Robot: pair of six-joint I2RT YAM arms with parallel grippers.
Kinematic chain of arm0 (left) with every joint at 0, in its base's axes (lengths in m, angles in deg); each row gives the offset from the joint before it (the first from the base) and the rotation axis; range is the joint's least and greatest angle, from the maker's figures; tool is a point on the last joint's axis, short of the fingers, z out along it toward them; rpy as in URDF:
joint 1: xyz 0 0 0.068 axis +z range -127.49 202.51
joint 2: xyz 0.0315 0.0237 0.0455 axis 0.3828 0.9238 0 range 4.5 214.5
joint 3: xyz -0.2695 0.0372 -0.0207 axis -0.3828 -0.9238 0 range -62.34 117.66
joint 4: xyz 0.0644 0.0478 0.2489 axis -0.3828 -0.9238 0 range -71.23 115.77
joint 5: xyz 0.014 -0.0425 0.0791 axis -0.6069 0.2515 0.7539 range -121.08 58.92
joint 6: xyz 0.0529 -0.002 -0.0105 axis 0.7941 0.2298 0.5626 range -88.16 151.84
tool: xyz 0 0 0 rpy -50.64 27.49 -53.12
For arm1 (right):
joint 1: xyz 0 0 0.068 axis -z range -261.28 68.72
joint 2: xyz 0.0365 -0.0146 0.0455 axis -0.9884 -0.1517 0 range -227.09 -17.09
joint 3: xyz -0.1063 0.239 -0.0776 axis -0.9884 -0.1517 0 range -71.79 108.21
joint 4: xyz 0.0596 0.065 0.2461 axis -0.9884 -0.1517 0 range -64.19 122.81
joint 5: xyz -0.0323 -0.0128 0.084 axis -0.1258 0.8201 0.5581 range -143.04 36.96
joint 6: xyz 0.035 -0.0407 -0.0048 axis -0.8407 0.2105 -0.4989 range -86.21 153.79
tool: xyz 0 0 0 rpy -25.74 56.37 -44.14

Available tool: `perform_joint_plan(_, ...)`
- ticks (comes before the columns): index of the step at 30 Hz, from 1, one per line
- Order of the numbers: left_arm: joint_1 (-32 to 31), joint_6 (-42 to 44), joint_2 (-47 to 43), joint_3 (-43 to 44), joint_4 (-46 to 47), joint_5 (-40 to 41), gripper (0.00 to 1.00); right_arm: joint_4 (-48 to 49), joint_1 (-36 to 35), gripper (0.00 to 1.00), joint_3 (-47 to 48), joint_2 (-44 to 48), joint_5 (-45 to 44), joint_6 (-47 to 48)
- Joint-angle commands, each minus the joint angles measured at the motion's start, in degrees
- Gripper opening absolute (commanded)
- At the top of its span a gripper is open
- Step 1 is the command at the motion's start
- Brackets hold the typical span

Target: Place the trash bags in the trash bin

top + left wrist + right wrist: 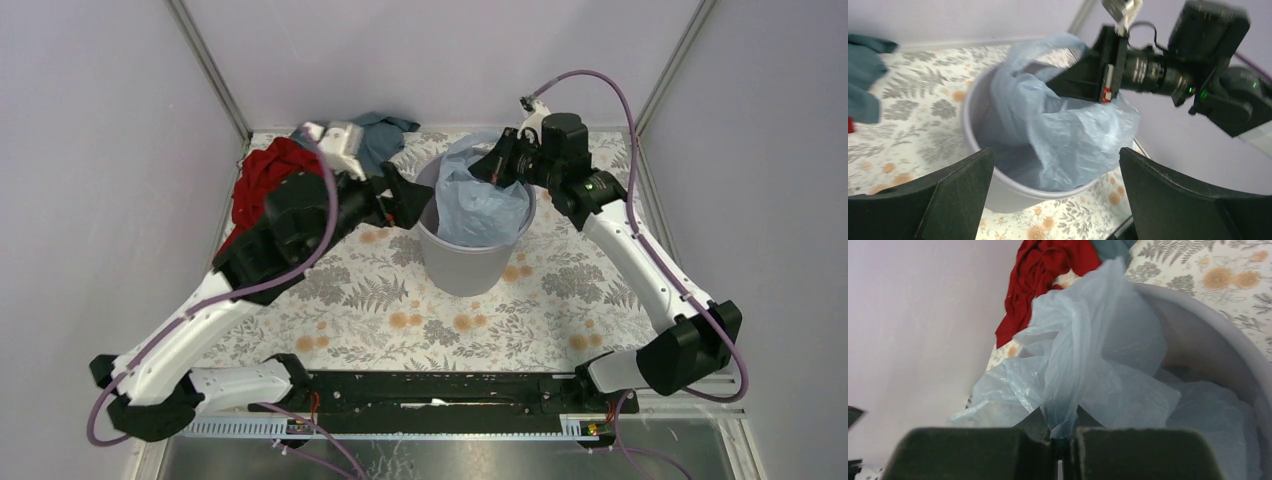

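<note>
Pale blue plastic, thin and crinkly: the trash bag [480, 205] sits mostly inside the grey trash bin [465, 270], with one edge drawn up above the rim. The right fingers [973, 455] are pressed together on that edge, pinching a gathered fold just ahead of them, apparently to hold the mouth up. The left fingers [948, 200] are spread wide with nothing between them and the bin just in front, likely ready to close on the bag's edge. A red cloth [270, 175] lies behind them on the worktop [350, 320].

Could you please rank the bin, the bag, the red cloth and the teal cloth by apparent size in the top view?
Largest: bin.
Next: bag and red cloth; they look about alike and the cloth is partly hidden, so I leave them unranked.
Smallest: teal cloth.
</note>
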Motion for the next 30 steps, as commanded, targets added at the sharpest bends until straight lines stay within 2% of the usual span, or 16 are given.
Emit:
perform_joint_plan(1,1.08,-0.17,6.69,4.69,4.36,-11.38,0.99,-2.61,-0.11,0.0,9.93,0.3,6.69,2.9)
perform_joint_plan(4,3.08,-1.69,10.52,7.42,4.88,-14.8,0.99,-2.13,-0.1,0.01,13.28,0.96,7.91,2.0)
perform_joint_plan(10,8.58,-5.05,13.14,6.88,8.24,-20.75,0.96,0.9,-0.07,0.1,13.89,1.56,13.99,-2.39)
perform_joint_plan(12,9.83,-5.95,14.25,6.73,8.84,-25.35,0.89,2.85,-0.11,0.17,12.58,2.38,15.05,-4.22)
perform_joint_plan(14,10.3,-6.71,14.81,5.6,9.87,-28.57,0.81,3.32,-0.09,0.32,12.13,3.17,15.14,-4.67)
perform_joint_plan(17,10.88,-7.78,13.87,2.34,13.42,-31.9,0.61,2.44,-0.11,0.48,12.41,4.62,15.05,-4.21)
perform_joint_plan(21,12.69,-9.52,11.93,-0.98,15.96,-32.31,0.28,-1.65,-0.07,0.81,12.89,6.43,14.19,-1.51)
perform_joint_plan(26,14.22,-11.28,8.09,-5.8,20.19,-31.34,0.09,-12.65,-0.11,0.98,14.74,9.3,11.23,8.07)
perform_joint_plan(29,14.8,-13.8,5.1,-10.96,26.25,-32.98,0.0,-16.06,-0.15,1.0,14.54,11.73,12.64,15.73)
perform_joint_plan(30,14.9,-14.84,4.25,-12.69,28.83,-33.6,0.0,-17.15,-0.16,1.0,14.72,12.24,12.94,18.3)
